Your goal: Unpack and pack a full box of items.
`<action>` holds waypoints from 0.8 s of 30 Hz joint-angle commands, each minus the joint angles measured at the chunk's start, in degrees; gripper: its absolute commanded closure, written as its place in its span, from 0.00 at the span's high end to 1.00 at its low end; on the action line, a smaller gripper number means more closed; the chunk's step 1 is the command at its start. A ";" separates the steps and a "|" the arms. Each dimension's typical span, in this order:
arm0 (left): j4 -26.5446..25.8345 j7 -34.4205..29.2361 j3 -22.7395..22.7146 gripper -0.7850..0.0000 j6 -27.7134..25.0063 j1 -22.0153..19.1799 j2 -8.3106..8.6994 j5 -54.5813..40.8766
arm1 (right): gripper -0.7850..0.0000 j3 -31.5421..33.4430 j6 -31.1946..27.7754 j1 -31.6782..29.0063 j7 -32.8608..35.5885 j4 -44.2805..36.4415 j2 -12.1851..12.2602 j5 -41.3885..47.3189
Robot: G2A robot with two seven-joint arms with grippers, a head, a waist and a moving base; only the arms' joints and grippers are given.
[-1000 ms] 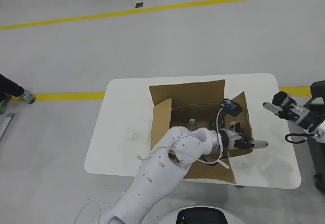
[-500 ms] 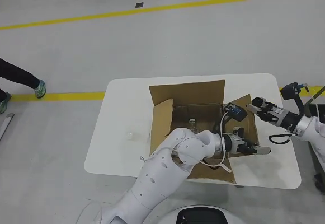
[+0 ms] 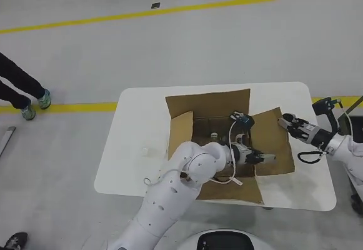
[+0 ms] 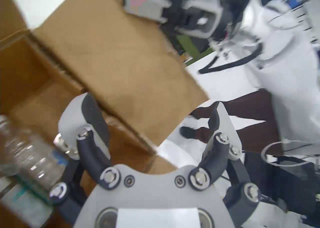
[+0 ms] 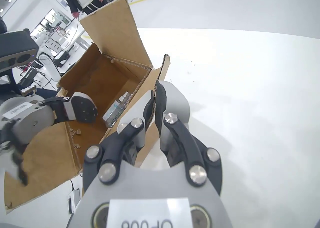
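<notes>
The cardboard box [image 3: 209, 105] sits near the middle of the white table [image 3: 137, 112] with its flaps folded outward. Its right flap [image 3: 275, 140] is spread toward 3 o'clock. The right gripper [image 3: 285, 120] comes in from 3 o'clock and meets that flap at its outer edge, near the 2 o'clock corner. In the right wrist view the right gripper [image 5: 156, 96] has its two fingers pinched together on the corrugated edge of the right flap [image 5: 160, 73], with cardboard between the pads. The left gripper [image 3: 259, 156] reaches over the box from 7 o'clock and hangs above the 4 o'clock part of the opening, pointing toward 3 o'clock. In its own wrist view the left gripper [image 4: 150, 111] has its fingers spread wide with nothing between them, and the right flap [image 4: 120, 58] lies beyond the tips. A clear plastic bottle [image 5: 116, 111] with a pale cap lies on its side on the box floor. It also shows beside the left gripper's fingers as a blurred clear shape [image 4: 22, 148]. A small pale object [image 3: 145, 150] rests on the table at 9 o'clock from the box, apart from it; what it is cannot be told.
</notes>
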 commanded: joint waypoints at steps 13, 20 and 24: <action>-8.77 -13.61 -4.18 1.00 2.89 6.70 3.08 18.90 | 0.00 0.49 -0.36 -0.71 0.25 -1.22 0.12 0.68; -9.66 -14.03 -8.52 1.00 4.55 8.11 4.30 26.33 | 0.00 0.91 -0.83 -0.62 0.26 -0.64 0.23 0.16; -13.34 -14.22 -12.88 1.00 5.48 10.57 5.31 30.04 | 0.00 1.17 -1.05 -0.62 0.33 -0.14 0.31 -0.14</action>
